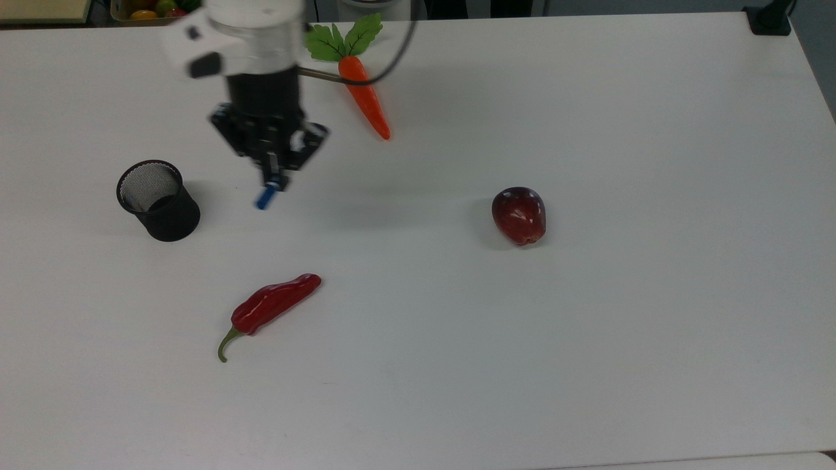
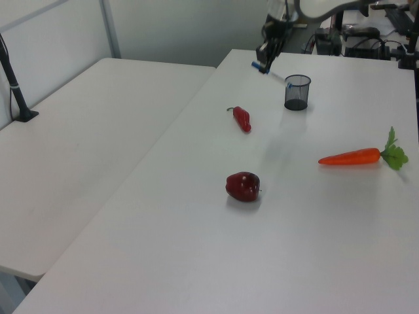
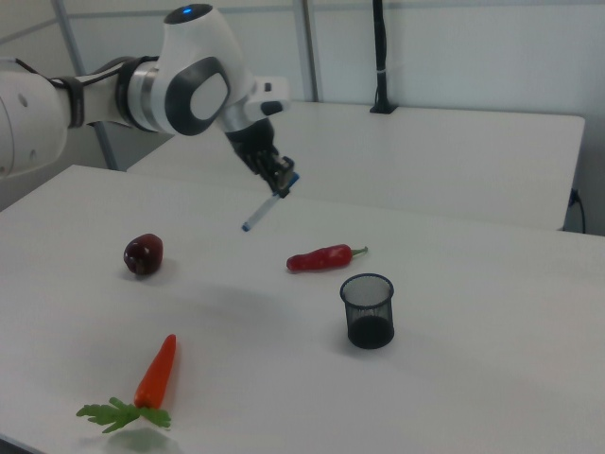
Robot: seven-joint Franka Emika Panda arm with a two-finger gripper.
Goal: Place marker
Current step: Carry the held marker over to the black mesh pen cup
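My gripper (image 1: 275, 176) is shut on the marker (image 1: 264, 197), whose blue end sticks out below the fingers. It hangs in the air to the right of the black mesh cup (image 1: 157, 199) in the top view, clear of the rim. In the left view the gripper (image 2: 264, 59) holds the marker (image 2: 278, 76) tilted, with its far end above the cup (image 2: 296, 91). In the right view the marker (image 3: 258, 215) slants down and to the left from the gripper (image 3: 283, 183), high above the table and behind the cup (image 3: 368, 310).
On the white table (image 1: 588, 326) lie a red chili (image 1: 271, 307) in front of the cup, a dark red apple (image 1: 519, 215) to the top view's right, and a carrot (image 1: 364, 94) at the back. A box of fruit (image 1: 166, 10) stands past the far edge.
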